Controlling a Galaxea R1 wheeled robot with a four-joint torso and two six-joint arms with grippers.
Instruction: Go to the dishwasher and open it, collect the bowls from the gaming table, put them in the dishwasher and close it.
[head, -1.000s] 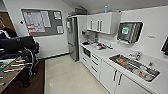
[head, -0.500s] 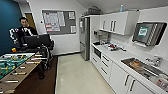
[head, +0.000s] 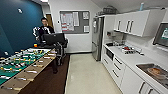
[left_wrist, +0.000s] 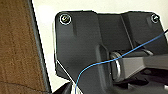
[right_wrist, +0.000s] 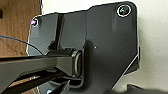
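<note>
The gaming table (head: 22, 62) stands at the left, with a green field, rods and a wooden rim. A small orange thing (head: 35, 45) sits at its far end; I cannot make out any bowls on it. Among the white lower cabinets next to the fridge there is a darker front (head: 109, 53); whether it is the dishwasher I cannot tell. In the left wrist view my arm's dark plate (left_wrist: 82, 45) hangs over brown carpet (left_wrist: 17, 45) and pale floor. In the right wrist view the plate (right_wrist: 100, 42) hangs over the same floor.
A person (head: 45, 30) stands behind a dark rig (head: 53, 40) past the table's far end. A steel fridge (head: 97, 37) is at the back. The white counter (head: 132, 60) with a sink (head: 155, 72) runs along the right. Pale floor (head: 87, 75) lies between.
The whole head picture has shifted: the camera has turned left and moved on. The gaming table and the person now show more fully, and the counter sits further right.
</note>
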